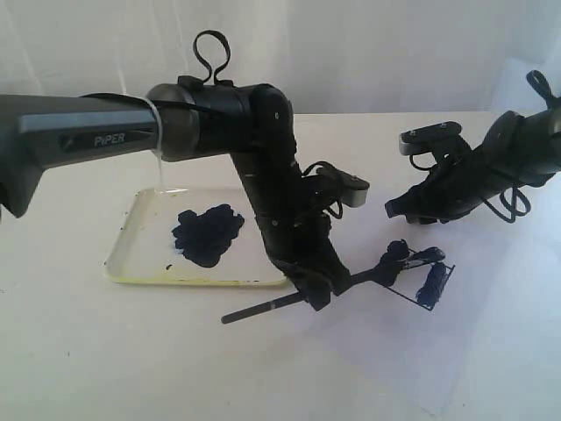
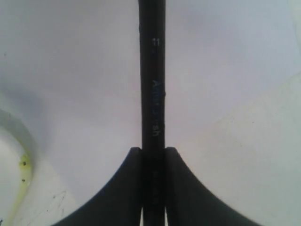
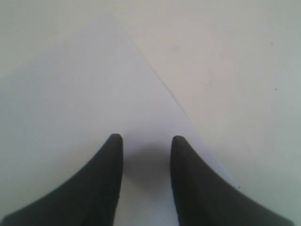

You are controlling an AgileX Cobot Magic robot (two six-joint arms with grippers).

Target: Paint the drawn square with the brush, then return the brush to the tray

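The left fingers (image 2: 117, 193) were clamped on the long thin black brush (image 1: 263, 309), its tip at the small black-lined, dark-smeared square (image 1: 428, 281) near the shallow whitish paint-blotched tray (image 1: 140, 241). The right fingers (image 3: 101, 179) hung apart, empty, above the white paper sheet (image 3: 70, 94).

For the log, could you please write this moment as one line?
left gripper shut on brush; tip at drawn square; right gripper open

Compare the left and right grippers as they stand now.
The left gripper is shut on the brush. The right gripper is open and holds nothing. The left gripper sits low beside the tray, with the brush tip reaching the drawn square. The right gripper hangs over the paper sheet, apart from the square. Both have black tapered fingers.
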